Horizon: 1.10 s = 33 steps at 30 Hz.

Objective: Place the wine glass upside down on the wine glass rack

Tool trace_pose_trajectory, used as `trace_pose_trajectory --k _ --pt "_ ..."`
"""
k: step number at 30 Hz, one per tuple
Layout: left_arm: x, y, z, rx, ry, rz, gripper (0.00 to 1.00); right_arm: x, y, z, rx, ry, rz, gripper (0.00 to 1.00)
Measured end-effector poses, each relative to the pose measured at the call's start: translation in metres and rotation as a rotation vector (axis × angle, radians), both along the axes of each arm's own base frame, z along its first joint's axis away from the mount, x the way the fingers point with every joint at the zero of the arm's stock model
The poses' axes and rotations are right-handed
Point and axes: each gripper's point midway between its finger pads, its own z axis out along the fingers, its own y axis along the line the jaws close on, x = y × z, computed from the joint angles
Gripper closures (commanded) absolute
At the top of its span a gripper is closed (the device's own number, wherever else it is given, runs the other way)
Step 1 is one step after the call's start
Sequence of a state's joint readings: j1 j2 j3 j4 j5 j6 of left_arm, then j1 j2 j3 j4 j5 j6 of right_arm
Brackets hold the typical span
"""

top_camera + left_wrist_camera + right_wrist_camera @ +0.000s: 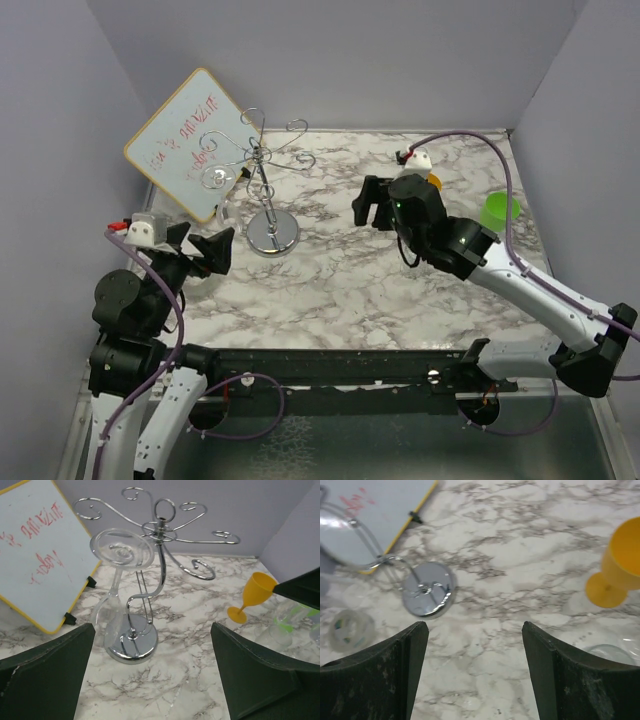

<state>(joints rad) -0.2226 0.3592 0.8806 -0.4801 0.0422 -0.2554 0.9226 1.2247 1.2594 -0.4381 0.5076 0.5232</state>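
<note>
The wine glass point(114, 611) hangs upside down on the wine glass rack point(161, 560). Its round foot is caught up in one of the curled wire arms, the stem runs down beside the thin post, and the bowl is low by the mirror-like disc base. Whether the rim touches the marble cannot be told. The glass is on the rack's left side, the side toward the whiteboard.

The rack stands in the left half of the marble tabletop point(330, 290), toward the far-left corner. Just behind it a yellow-framed whiteboard point(188, 140) with red scribble leans against the wall.

The left gripper point(203, 243) sits near the left edge, just on the near side of the rack's base and pointing at it. Its fingers point(47, 675) are spread wide with nothing between them, and neither touches the glass or the wire.

The right gripper point(372, 205) hovers over the middle of the tabletop, well apart from the rack — its fingers point(375, 675) are also wide apart and hold nothing. Behind it stands a yellow plastic goblet point(252, 596), upright. A green cup point(498, 212) stands further out, near the right edge
</note>
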Motion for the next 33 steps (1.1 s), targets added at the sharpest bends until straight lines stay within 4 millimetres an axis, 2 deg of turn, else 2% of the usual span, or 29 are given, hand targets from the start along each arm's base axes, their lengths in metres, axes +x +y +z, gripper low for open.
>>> trace_pose_trajectory --k 4,8,12,13,14,17,20,21,25,27,33 --pt "-0.007 -0.012 0.030 0.018 -0.032 -0.076 0.01 0.033 -0.051 -0.023 -0.105 0.050 -0.153 0.24" --pt "-0.002 -0.019 0.056 0.016 -0.044 -0.108 0.01 0.067 -0.092 -0.039 -0.177 0.101 -0.259 0.27" --pt "0.016 -0.023 0.064 0.027 -0.008 -0.110 0.01 0.107 -0.123 -0.054 -0.231 0.154 -0.341 0.33" --pt "0.021 -0.024 0.065 0.029 0.001 -0.110 0.01 0.118 -0.127 -0.064 -0.246 0.182 -0.344 0.34" --pt "0.026 -0.026 0.066 0.031 0.012 -0.111 0.01 0.123 -0.134 -0.067 -0.250 0.191 -0.360 0.35" --pt "0.042 -0.030 0.067 0.041 0.040 -0.112 0.01 0.137 -0.147 -0.096 -0.297 0.265 -0.362 0.39" --pt "0.049 -0.033 0.065 0.051 0.057 -0.125 0.01 0.144 -0.149 -0.122 -0.339 0.329 -0.330 0.46" --pt "0.055 -0.042 0.062 0.054 0.077 -0.169 0.01 0.144 -0.143 -0.141 -0.365 0.374 -0.277 0.61" --pt "0.054 -0.052 0.063 0.046 0.088 -0.222 0.01 0.145 -0.136 -0.143 -0.375 0.382 -0.221 0.88" --pt "0.054 -0.059 0.066 0.034 0.091 -0.264 0.01 0.148 -0.132 -0.142 -0.374 0.379 -0.194 0.98" --pt "0.056 -0.085 0.071 -0.050 0.123 -0.397 0.01 0.149 -0.121 -0.138 -0.357 0.361 -0.123 0.99"
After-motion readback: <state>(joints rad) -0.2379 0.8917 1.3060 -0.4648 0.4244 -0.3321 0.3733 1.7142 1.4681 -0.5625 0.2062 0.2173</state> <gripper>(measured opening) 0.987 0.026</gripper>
